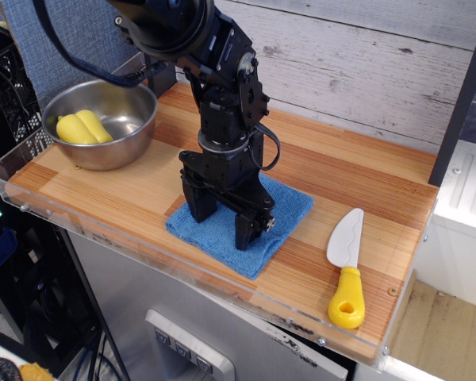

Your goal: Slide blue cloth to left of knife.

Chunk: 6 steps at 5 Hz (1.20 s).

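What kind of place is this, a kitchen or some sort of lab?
Probably a lab mock-up of a kitchen counter: a wooden tabletop edged in clear plastic, a toy-like knife, a steel bowl holding a yellow item, and cables below. The gripper presses on a blue cloth.
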Each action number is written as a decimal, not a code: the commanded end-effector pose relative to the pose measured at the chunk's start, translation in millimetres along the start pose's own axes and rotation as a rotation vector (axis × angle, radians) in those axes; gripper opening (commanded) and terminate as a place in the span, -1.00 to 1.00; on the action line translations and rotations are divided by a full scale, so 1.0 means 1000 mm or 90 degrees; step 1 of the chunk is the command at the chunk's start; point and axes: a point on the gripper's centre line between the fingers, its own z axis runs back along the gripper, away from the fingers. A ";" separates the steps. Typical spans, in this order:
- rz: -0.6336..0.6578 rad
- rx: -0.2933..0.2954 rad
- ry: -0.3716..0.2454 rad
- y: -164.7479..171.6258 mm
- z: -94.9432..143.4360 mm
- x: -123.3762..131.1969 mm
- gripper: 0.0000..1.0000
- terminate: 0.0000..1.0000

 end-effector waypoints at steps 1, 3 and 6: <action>0.002 -0.023 0.069 -0.006 0.001 -0.003 1.00 -1.00; 0.039 -0.026 -0.050 0.010 0.075 0.053 1.00 -1.00; 0.076 0.034 -0.139 0.018 0.156 0.019 1.00 -1.00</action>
